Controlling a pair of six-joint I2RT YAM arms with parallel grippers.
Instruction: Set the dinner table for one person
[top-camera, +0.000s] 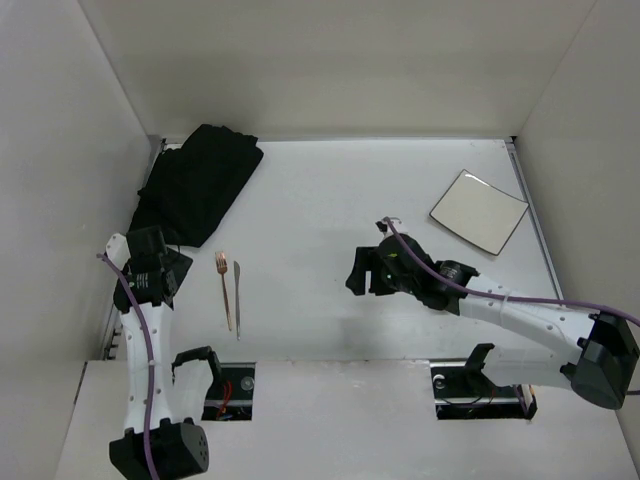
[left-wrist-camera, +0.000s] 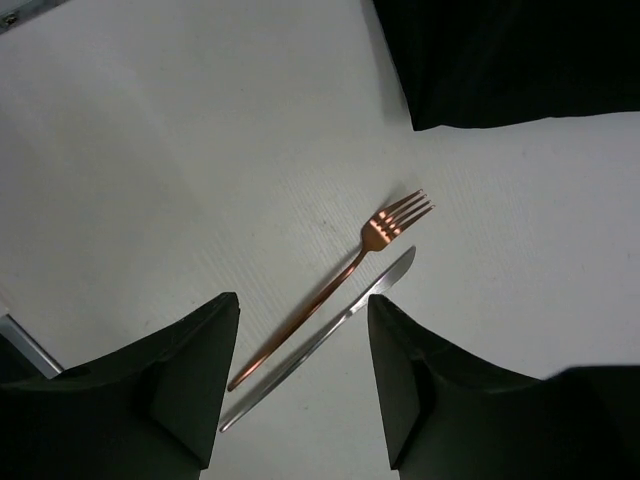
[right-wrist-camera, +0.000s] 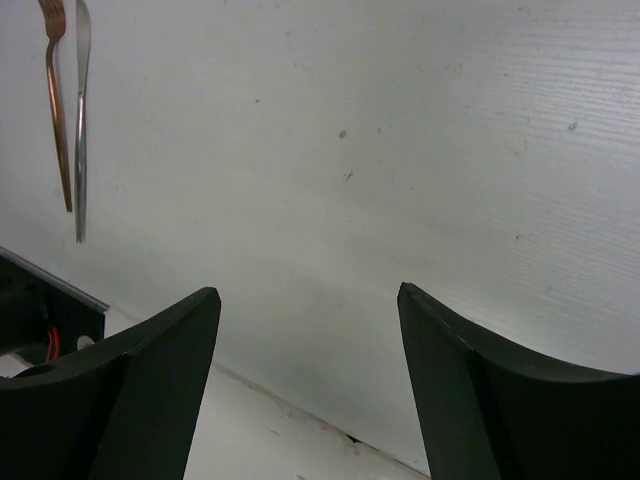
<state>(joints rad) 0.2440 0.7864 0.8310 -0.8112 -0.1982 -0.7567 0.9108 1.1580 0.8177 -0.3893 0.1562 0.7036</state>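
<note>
Both empty, left end effector (left-wrist-camera: 302, 305) part-open, right end effector (right-wrist-camera: 308, 300) wide; slim copper fork (left-wrist-camera: 340, 275) lies just beside thin silver knife (left-wrist-camera: 330, 327), so 1 pinch may drag both.

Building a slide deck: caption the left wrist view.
Open black fingers hover over a copper-coloured metal fork and silver metal knife, side by side on the white tabletop, near a black cloth placemat.

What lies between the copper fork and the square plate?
The top view shows only the silver knife and the open right gripper over that stretch; otherwise the dinner table between fork and plate is bare.
</note>
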